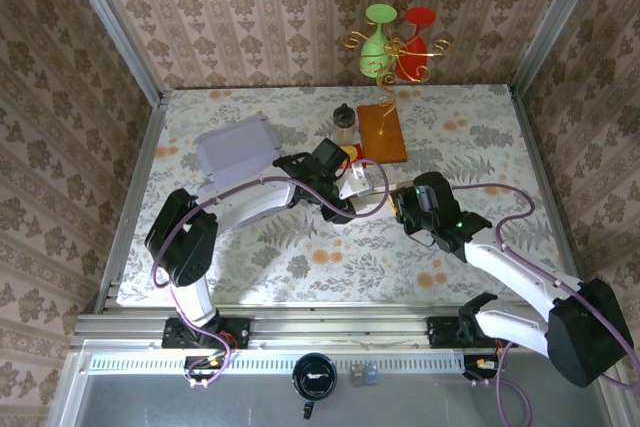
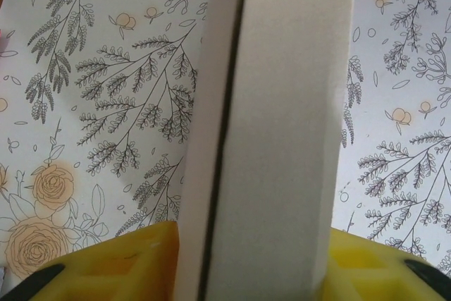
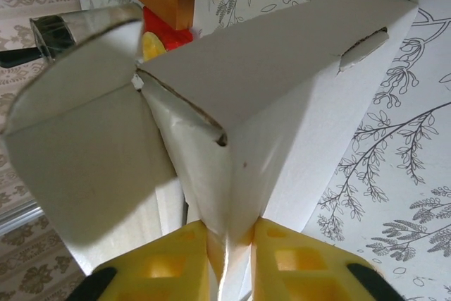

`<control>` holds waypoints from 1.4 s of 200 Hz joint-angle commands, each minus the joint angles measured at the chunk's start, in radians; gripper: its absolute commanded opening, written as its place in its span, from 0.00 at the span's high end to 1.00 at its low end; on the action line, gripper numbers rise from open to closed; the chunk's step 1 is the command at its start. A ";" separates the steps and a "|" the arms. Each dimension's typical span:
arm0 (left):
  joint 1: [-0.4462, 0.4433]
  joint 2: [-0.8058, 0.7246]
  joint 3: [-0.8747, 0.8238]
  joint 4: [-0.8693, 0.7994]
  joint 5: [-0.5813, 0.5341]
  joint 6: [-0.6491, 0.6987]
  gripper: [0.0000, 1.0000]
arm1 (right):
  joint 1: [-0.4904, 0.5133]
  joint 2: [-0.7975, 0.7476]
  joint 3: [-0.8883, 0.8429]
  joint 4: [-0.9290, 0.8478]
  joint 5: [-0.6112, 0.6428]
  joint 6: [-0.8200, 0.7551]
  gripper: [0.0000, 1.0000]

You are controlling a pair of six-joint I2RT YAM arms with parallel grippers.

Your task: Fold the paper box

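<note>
Near the wooden board (image 1: 381, 132), my left jaws clamp the paper box (image 2: 282, 139); my right jaws apparently pinch its wall.

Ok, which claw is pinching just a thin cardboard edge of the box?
The right claw: its jaws pinch a thin panel of the paper box, whereas the left claw spans a much thicker part.

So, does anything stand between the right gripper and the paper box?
Nothing visible does. The right gripper is pinching a folded edge of the paper box, and the left gripper holds a panel of it.
</note>
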 commanded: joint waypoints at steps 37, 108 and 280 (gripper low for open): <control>0.010 -0.010 0.010 -0.047 0.037 0.048 0.65 | -0.048 -0.050 0.145 -0.242 -0.036 -0.336 0.57; 0.032 -0.065 -0.017 -0.143 0.061 0.147 0.66 | -0.271 -0.082 0.362 -0.546 -0.265 -1.151 0.55; 0.077 -0.114 -0.070 -0.222 0.116 0.261 0.65 | -0.224 0.232 0.538 -0.721 -0.366 -1.630 0.58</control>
